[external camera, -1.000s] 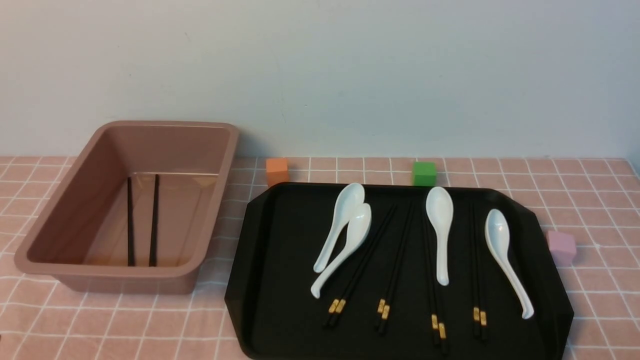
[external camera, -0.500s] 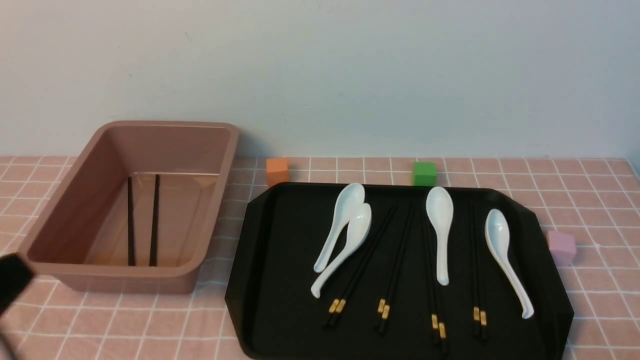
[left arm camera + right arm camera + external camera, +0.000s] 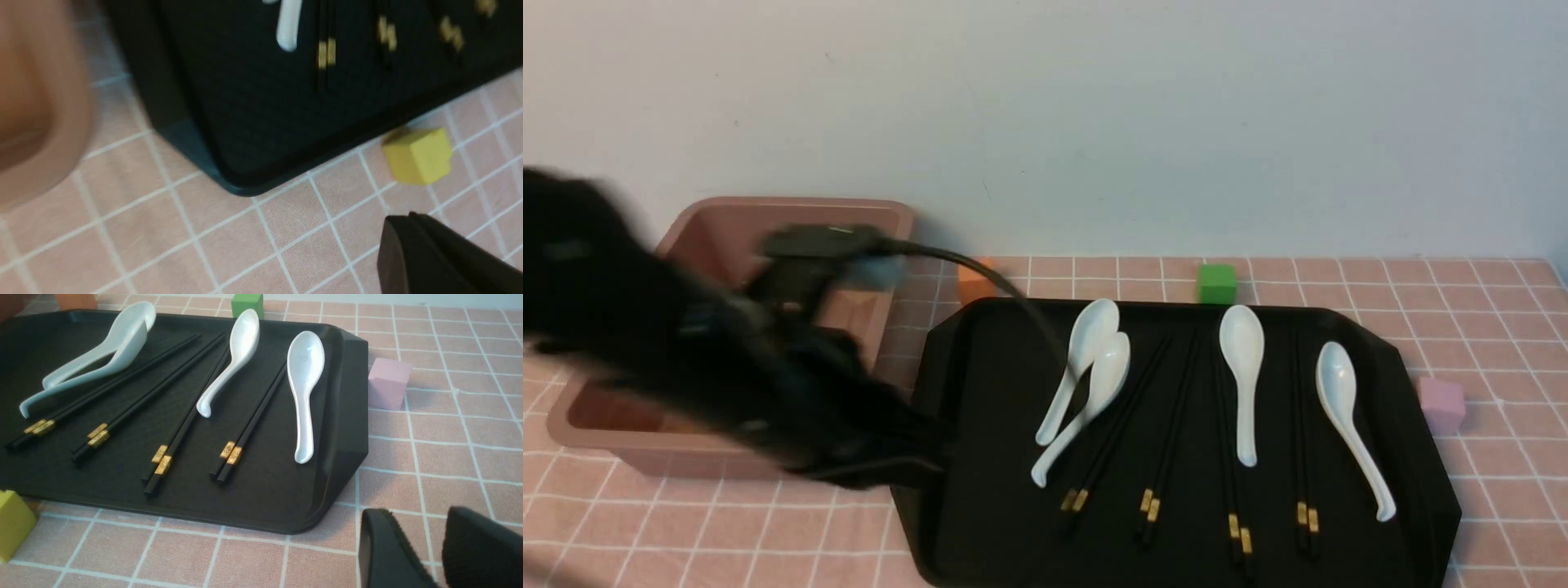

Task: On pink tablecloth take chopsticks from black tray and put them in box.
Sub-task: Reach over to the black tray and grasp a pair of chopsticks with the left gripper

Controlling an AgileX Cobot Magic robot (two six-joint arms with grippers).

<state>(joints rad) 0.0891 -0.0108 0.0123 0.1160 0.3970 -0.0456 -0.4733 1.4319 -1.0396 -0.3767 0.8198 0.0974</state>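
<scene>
Several pairs of black chopsticks [image 3: 1168,433] with gold bands lie side by side on the black tray [image 3: 980,523], which rests on the pink tablecloth [image 3: 1486,327]. The box [image 3: 882,214] stands left of the tray, and my blurred left arm hides most of it. My left gripper [image 3: 927,445] reaches the tray's left edge. In the left wrist view that gripper [image 3: 404,216] is shut and empty, above the cloth near the tray's corner [image 3: 253,122]. My right gripper [image 3: 421,514] is open and empty over the cloth beside the tray's near right corner; the front view does not show it.
White spoons [image 3: 1241,367] lie among the chopsticks on the tray. An orange cube [image 3: 974,282] and a green cube [image 3: 1216,282] sit behind the tray. A pink cube [image 3: 1441,402] is at its right, and a yellow cube [image 3: 419,155] lies by its front edge. A wall closes off the back.
My left arm has swung in from the lower left, across the box to the tray's left edge, and its jaws have shut. It now hides the pair lying in the box.
</scene>
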